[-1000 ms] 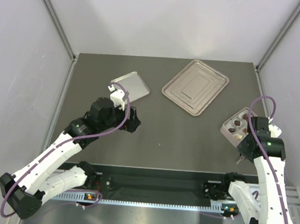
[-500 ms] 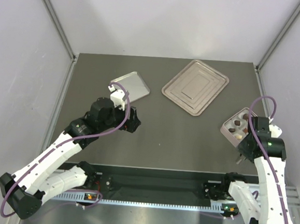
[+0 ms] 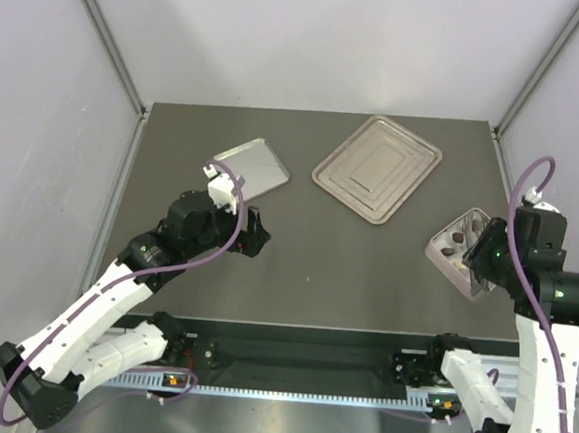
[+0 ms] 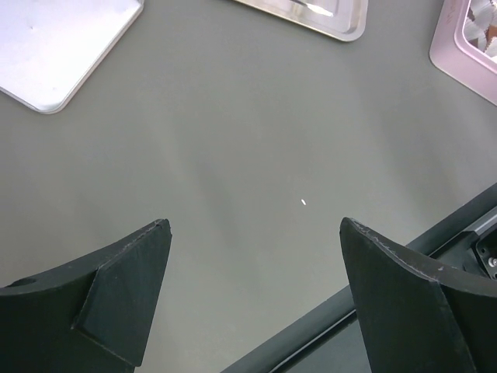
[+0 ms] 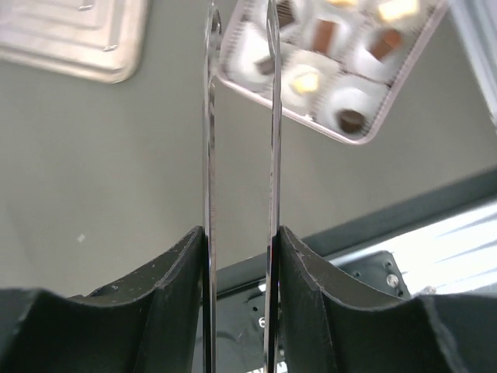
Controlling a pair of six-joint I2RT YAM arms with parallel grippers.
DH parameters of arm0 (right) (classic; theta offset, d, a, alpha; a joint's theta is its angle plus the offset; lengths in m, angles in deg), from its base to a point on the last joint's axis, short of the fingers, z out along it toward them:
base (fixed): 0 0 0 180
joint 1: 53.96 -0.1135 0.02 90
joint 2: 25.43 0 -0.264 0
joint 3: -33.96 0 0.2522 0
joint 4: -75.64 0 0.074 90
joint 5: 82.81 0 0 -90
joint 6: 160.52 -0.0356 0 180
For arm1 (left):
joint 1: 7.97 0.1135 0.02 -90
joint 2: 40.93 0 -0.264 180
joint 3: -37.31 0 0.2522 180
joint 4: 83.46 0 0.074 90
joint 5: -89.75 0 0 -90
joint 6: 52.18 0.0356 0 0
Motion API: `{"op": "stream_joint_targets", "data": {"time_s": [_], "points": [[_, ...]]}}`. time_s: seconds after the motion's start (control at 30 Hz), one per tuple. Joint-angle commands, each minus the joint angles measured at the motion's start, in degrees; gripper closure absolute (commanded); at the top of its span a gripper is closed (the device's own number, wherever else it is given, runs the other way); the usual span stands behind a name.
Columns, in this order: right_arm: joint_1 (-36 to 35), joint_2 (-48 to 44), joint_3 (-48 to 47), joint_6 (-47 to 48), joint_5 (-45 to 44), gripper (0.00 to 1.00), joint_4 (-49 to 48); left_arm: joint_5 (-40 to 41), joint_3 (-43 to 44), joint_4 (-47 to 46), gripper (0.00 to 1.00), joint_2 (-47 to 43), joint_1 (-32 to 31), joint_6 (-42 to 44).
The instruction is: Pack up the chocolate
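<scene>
The chocolate [image 5: 351, 120] lies as several small dark, brown and cream pieces in white cups inside an open pink box [image 5: 409, 71] at the table's right edge, also seen from above as the pink box [image 3: 464, 252]. My right gripper [image 5: 239, 233] is shut on a pair of thin metal tongs [image 5: 208, 116]. The tongs' two blades stand apart and reach over the box, and I see nothing clamped between them. My left gripper [image 4: 254, 225] hangs open and empty over bare table at the left-centre, seen from above as the left gripper [image 3: 253, 232].
A small silver tray [image 3: 253, 166] lies behind the left gripper and a larger silver tray [image 3: 378, 168] lies at the back centre. Grey walls close in the table on three sides. The black front rail [image 4: 435, 233] runs along the near edge.
The right arm has swung up, carrying the tongs over the pink box. The left arm has barely moved, its jaws still wide.
</scene>
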Motion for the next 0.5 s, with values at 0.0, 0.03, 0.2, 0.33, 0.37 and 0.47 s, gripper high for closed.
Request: {"op": "stream_joint_targets", "data": {"time_s": [0.0, 0.03, 0.2, 0.33, 0.37, 0.47], "points": [[0.1, 0.0, -4.3, 6.5, 9.9, 0.59, -3.4, 1.3, 0.0, -0.3, 0.05, -1.3, -0.3, -0.5], [0.1, 0.0, -4.6, 7.1, 11.9, 0.59, -3.8, 1.3, 0.0, -0.2, 0.05, -1.3, -0.3, -0.5], [0.1, 0.9, -3.7, 8.5, 23.8, 0.59, -7.7, 3.3, 0.0, -0.1, 0.05, -1.1, -0.3, -0.5], [0.0, 5.2, -2.4, 6.2, 28.4, 0.61, -14.5, 4.1, 0.6, -0.9, 0.05, 0.7, -0.2, -0.5], [-0.1, 7.6, -2.1, 5.5, 28.5, 0.61, -17.7, 4.3, 0.8, -1.0, 0.05, 1.2, -0.2, -0.6], [-1.9, 14.0, -2.1, 3.7, 28.4, 0.62, -23.6, 5.1, 1.7, -1.2, 0.05, 3.0, -0.2, -0.6]]}}
